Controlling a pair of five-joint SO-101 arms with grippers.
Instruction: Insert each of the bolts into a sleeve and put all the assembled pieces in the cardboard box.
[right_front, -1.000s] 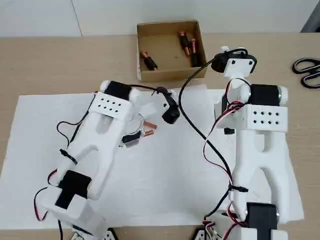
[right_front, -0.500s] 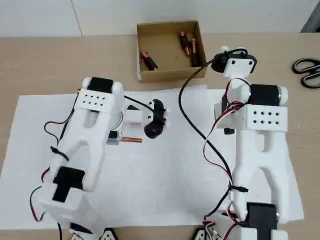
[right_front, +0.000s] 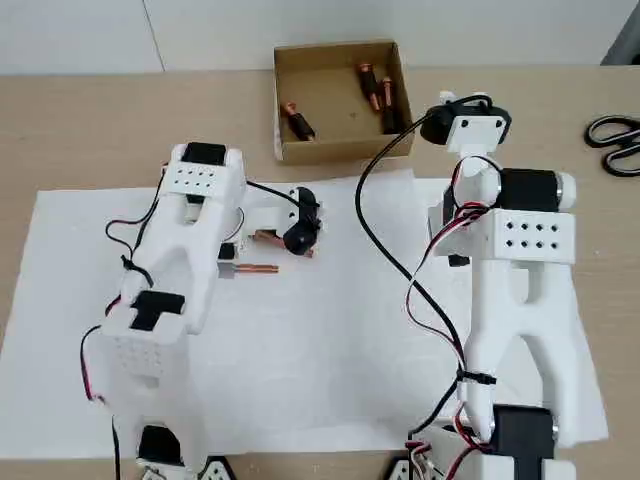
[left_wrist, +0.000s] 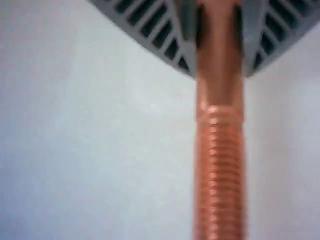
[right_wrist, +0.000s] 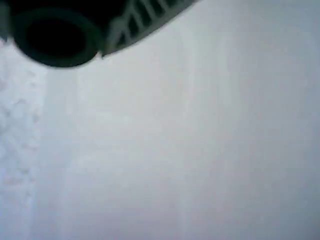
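1. The left gripper (right_front: 236, 268) is clenched on a copper bolt (right_front: 262, 268), left of centre over the white paper (right_front: 330, 360). The bolt juts toward the frame's right.
2. A black sleeve (right_wrist: 55, 37) sits against the right gripper (right_wrist: 132, 22); whether that gripper grasps it, I cannot tell.
3. The cardboard box (right_front: 340, 150), top centre, holds three assembled pieces (right_front: 297, 121).

Light wooden surface (right_front: 90, 130) seen from above. A white paper sheet (right_front: 330, 350) covers its centre and lower part. An open brown cardboard box (right_front: 335, 115) stands at upper centre, just beyond the sheet's upper edge. Black-handled scissors (right_front: 615, 132) lie at the upper right edge, well apart from the sheet.
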